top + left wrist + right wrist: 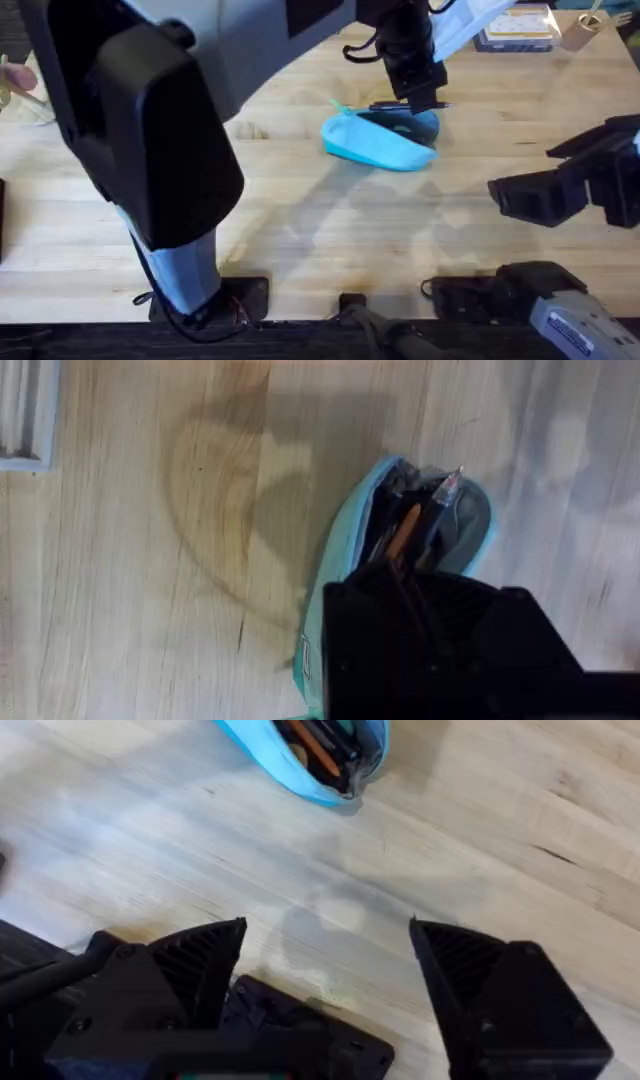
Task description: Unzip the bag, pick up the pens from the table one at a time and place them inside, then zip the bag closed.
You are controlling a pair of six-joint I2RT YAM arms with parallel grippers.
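The light blue bag [378, 143] lies unzipped at the far middle of the table [300, 220]. My left gripper [418, 92] hangs over its right end, shut on the black pen [405, 105], which lies level across the opening. In the left wrist view the black pen [440, 505] lies over the open bag [345, 550] beside the orange pen [404, 532], which rests inside. My right gripper [505, 197] hovers open and empty to the right, nearer the front. The right wrist view shows its gripper [330, 950] spread wide, short of the bag [290, 770] and the orange pen [312, 747].
A flat blue-and-white box [515, 30] and a small tan object [580, 30] sit at the table's far right corner. A white tray edge [25, 415] lies beyond the bag. The left arm's large dark body [150, 140] covers the left of the overhead view.
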